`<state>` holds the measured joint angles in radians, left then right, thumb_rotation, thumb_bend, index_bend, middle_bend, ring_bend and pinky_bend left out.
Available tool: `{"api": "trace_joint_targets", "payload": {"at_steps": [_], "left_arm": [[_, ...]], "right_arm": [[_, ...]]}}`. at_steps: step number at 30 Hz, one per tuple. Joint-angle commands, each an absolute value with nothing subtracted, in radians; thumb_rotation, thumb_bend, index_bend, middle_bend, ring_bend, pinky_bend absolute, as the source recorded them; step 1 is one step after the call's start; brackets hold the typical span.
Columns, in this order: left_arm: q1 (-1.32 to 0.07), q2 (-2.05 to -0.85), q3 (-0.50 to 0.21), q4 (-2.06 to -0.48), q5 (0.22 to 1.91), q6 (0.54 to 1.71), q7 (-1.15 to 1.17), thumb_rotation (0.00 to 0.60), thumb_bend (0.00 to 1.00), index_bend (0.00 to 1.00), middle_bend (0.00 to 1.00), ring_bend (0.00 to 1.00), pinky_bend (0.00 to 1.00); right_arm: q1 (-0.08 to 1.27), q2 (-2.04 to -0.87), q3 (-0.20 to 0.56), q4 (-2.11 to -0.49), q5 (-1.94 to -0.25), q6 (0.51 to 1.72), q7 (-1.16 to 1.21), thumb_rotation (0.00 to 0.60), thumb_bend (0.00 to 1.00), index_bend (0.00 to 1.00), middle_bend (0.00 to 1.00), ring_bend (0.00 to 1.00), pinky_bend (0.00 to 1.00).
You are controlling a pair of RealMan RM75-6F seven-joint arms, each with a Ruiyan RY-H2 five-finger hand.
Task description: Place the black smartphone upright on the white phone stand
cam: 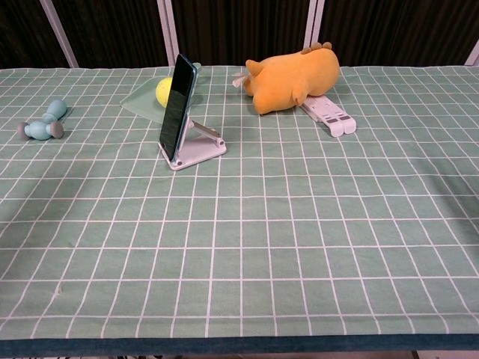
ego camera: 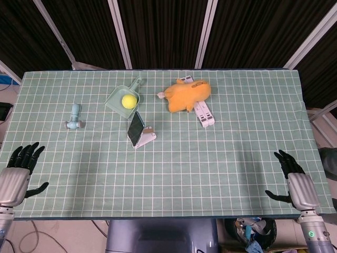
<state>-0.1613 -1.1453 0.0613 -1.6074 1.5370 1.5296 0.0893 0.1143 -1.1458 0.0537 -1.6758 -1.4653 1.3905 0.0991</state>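
Leaning on the white phone stand, the black smartphone could tip if bumped, but the left hand and right hand are spread, empty, far off.

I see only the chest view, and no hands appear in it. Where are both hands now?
Observer: In the head view the left hand is at the near left corner of the table, fingers spread, holding nothing.
Operator: And the right one?
Observer: The right hand is at the near right edge, also open and holding nothing.
Operator: Is either close to the black smartphone?
Observer: No. The black smartphone leans on the white phone stand near the table's middle, far from both hands.
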Motion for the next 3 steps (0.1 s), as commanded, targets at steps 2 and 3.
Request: {"api": "trace_joint_targets", "payload": {"at_steps": [2, 3], "left_arm": [[-0.154, -1.150, 0.060, -1.609, 1.532, 1.518, 0.081, 0.600, 0.11, 0.00, 0.00, 0.00, 0.00], [-0.155, -1.147, 0.058, -1.615, 1.528, 1.508, 0.077, 0.600, 0.11, 0.00, 0.00, 0.00, 0.00]], "right_arm": [[0.113, -1.146, 0.054, -1.675, -1.468, 1.394, 0.097, 0.600, 0.14, 0.00, 0.00, 0.00, 0.19], [0.113, -1.146, 0.054, -1.675, -1.469, 1.394, 0.096, 0.600, 0.14, 0.00, 0.00, 0.00, 0.19]]}}
